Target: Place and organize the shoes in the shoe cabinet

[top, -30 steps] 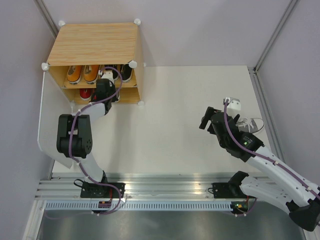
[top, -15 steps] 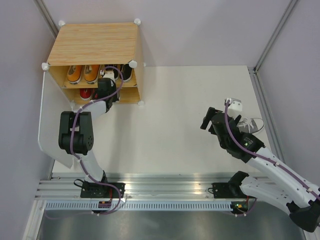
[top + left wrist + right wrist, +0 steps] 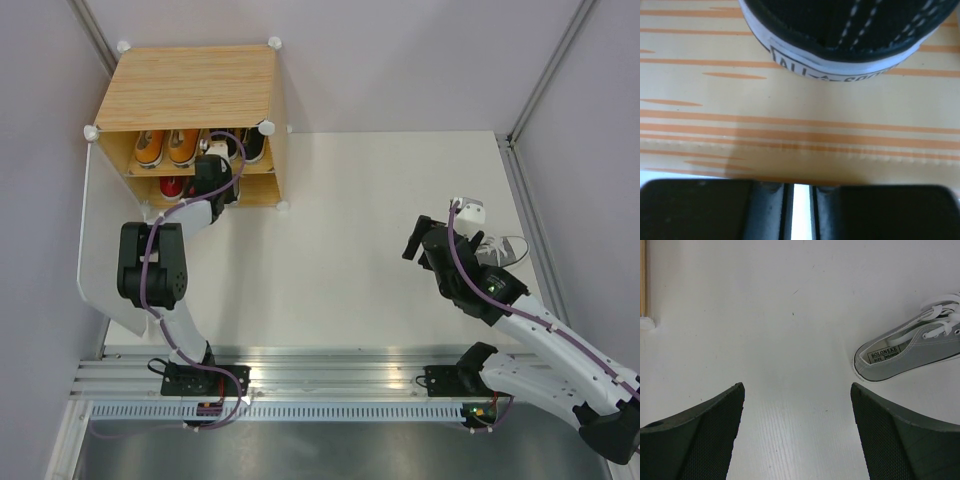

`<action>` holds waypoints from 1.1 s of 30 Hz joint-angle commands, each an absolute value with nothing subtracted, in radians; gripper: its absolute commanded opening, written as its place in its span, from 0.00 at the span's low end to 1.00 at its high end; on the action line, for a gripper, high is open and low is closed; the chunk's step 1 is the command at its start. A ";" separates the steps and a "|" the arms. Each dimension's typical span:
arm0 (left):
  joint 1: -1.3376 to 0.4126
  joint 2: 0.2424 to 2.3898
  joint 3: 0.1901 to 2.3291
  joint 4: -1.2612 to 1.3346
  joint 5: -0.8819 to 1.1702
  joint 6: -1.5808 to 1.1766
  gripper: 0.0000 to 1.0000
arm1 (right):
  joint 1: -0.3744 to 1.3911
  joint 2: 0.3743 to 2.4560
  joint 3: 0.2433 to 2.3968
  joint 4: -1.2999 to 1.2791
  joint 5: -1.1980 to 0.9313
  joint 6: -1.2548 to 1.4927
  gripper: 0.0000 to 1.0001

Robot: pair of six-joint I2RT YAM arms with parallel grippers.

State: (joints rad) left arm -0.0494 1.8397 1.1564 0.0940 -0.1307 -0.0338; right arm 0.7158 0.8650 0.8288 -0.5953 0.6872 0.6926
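- right gripper (image 3: 796, 387): you see its two dark ribbed fingers spread wide. only the bare white table (image 3: 790, 315) shows between them, and it holds nothing.
- grey canvas lace-up sneaker with white laces and sole (image 3: 907, 352): the only shoe you can see outside the cabinet. it appears to stand upright on the table. in the wrist view it lies ahead of the right-hand finger and off to that finger's right, apart from it.
- long axis: the open heel end points in toward the gripper's centre line, and the toe runs up and right out of the wrist view. the shoe therefore lies nearly along the line on which the fingers close. you will probably need to shift right and turn the wrist to take it across its width.
- nearer arm: the right arm, plainly. in the overhead view the sneaker sits just beside its wrist, while the left arm is well apart, across the table.
- left gripper (image 3: 801, 195): it sits at the front edge of a wood-grain shelf, with a thin slit between its fingers and nothing in the slit. the heel of a black canvas sneaker with a white rubber sole (image 3: 840, 30) stands just ahead, not touching the fingers.
- cube-shaped shoe cabinet with light wood-grain top and white ball corners (image 3: 190, 85): it stands at the far left corner. the carry runs left and away from you.
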 commanded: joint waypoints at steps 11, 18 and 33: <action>-0.041 1.862 1.203 0.248 -0.173 -0.112 0.51 | 0.718 0.856 0.834 -0.584 0.693 0.698 0.91; -0.046 1.872 1.190 0.261 -0.135 -0.081 0.13 | 0.716 0.865 0.844 -0.581 0.704 0.683 0.90; -0.061 1.770 1.055 0.290 0.061 0.072 0.02 | 0.716 0.899 0.854 -0.545 0.695 0.635 0.91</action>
